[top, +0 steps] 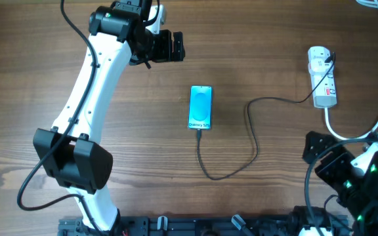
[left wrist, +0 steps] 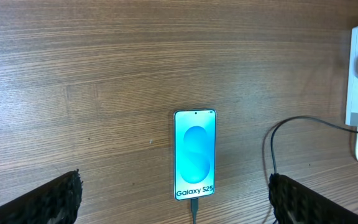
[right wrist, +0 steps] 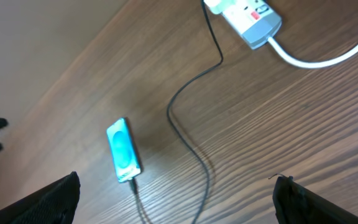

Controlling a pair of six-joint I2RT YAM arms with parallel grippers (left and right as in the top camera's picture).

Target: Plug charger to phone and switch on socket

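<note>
Jaws of the left gripper (top: 176, 46) stand spread wide. Its two dark fingers (left wrist: 48, 199) fill the lower corners of the left wrist view, with the wood-grain tabletop (top: 274, 39), the phone and the black cable showing between them, and nothing is pinched. Jaws of the right gripper (right wrist: 176, 183) are likewise spread, its fingers (right wrist: 42, 202) at the two lower corners of the right wrist view. The phone lies flat and face-up near the middle of the tabletop, its screen lit cyan with a darker oval at the centre and "Galaxy S25" near its lower end. In the overhead view the left gripper hovers beyond the phone's top end and off to its left, well apart from it. The right gripper sits well apart to the phone's lower right. The charger (top: 254, 141), a thin black cable, meets the phone's lower end, loops away below it, climbs on the phone's right and runs to the socket (top: 322, 77), a white strip with red markings far to the phone's right. Its tip appears seated in the phone, though the view is too coarse to be sure. A thick white cord (right wrist: 309, 60) leaves the socket's end and curves away from the phone.
</note>
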